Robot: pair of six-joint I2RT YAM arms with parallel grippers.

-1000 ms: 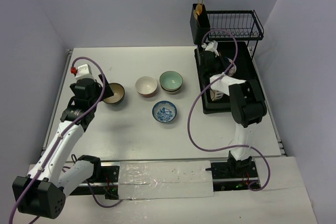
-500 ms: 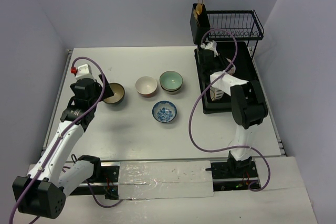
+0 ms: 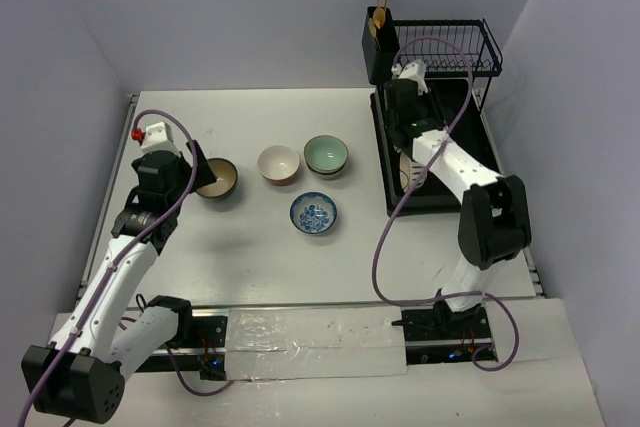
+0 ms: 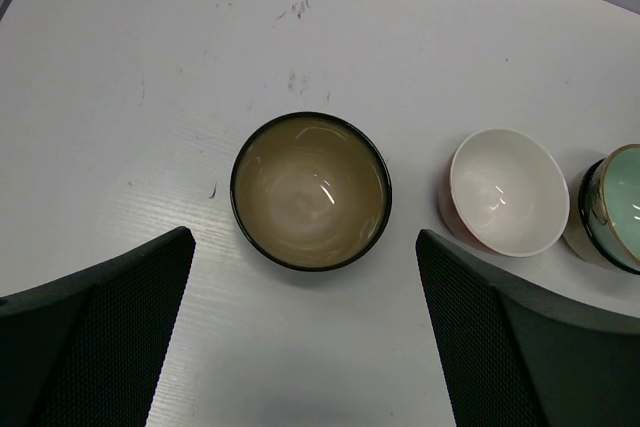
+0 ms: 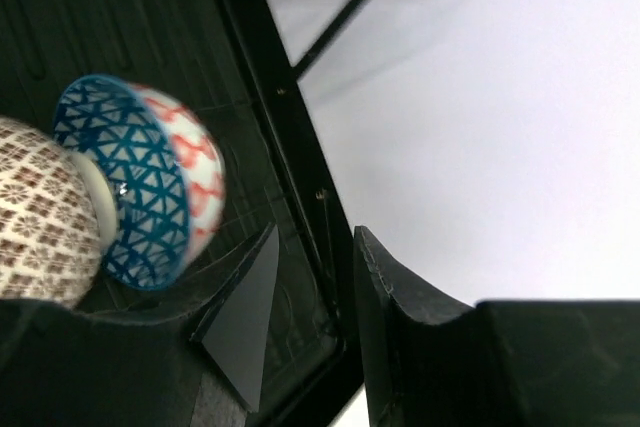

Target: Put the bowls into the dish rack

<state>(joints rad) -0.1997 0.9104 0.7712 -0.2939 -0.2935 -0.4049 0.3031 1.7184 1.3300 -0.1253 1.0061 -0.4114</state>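
Hovering above the tan bowl [image 4: 311, 190], the left gripper [image 4: 305, 239] is spread wide, while the right gripper [image 5: 315, 234] stands partly parted, empty, beside the blue-patterned bowl [image 5: 140, 182] in the dish rack [image 5: 285, 117].

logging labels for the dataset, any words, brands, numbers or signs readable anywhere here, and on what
None: no readable text in any view.
The blue patterned bowl, the blue triangle-patterned bowl and the brown-white patterned bowl carry decoration only.
The dark marks on the table are scuffs, not writing.
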